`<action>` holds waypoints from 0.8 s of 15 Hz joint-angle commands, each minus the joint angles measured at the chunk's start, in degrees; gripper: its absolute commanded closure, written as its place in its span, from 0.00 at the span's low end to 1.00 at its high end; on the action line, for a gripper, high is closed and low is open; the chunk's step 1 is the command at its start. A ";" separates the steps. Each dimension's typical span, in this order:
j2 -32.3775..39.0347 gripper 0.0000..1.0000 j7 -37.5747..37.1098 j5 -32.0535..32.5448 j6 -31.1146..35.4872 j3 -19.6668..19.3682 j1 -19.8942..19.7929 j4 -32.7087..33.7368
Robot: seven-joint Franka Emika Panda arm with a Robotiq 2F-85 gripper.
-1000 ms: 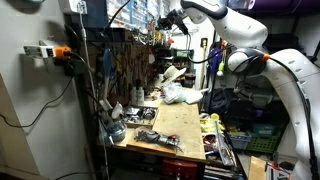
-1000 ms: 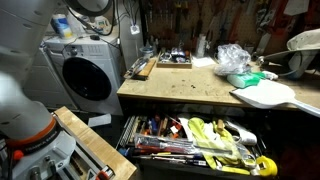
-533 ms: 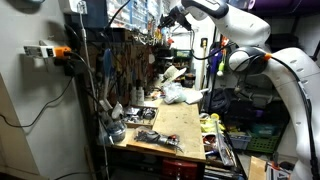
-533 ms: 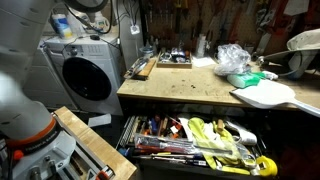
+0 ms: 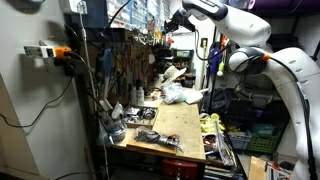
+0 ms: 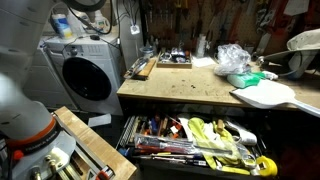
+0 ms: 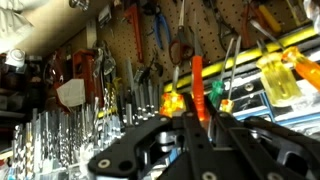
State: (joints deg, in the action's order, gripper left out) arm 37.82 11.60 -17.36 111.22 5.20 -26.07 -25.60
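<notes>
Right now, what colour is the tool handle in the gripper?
The handle is orange-red; the wrist view shows it best.

The gripper [image 7: 192, 125] is rendered dark and blurred in the wrist view; the pegboard [image 7: 120, 50] beyond it is brightly lit. Exterior views are dim.

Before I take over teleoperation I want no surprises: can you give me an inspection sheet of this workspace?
Surface: wooden workbench, tool drawer beneath it pulled open.
Job's things: orange-handled tool held between the gripper's fingers.
Clutter: crumpled plastic bag and tool tray on the bench.
Grippers: raised at the tool wall; nearly shut.
Cables: black cable hanging below the power strip.
Surroundings: washing machine beside the bench.
</notes>
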 commanded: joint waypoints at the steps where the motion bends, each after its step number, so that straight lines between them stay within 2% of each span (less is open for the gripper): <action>1: -1.68 0.97 -0.99 0.52 -8.23 -1.19 -2.34 -1.68; 4: -1.61 0.97 -2.06 -0.92 -14.79 -1.34 -5.37 -1.97; 7: 0.53 0.97 -4.42 -2.40 -18.51 -1.21 -8.29 -0.94; 12: 6.49 0.97 -13.66 -3.89 -22.51 -1.17 -11.08 0.48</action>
State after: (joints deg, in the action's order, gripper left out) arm 40.93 3.23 -19.67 91.16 3.97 -35.97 -26.27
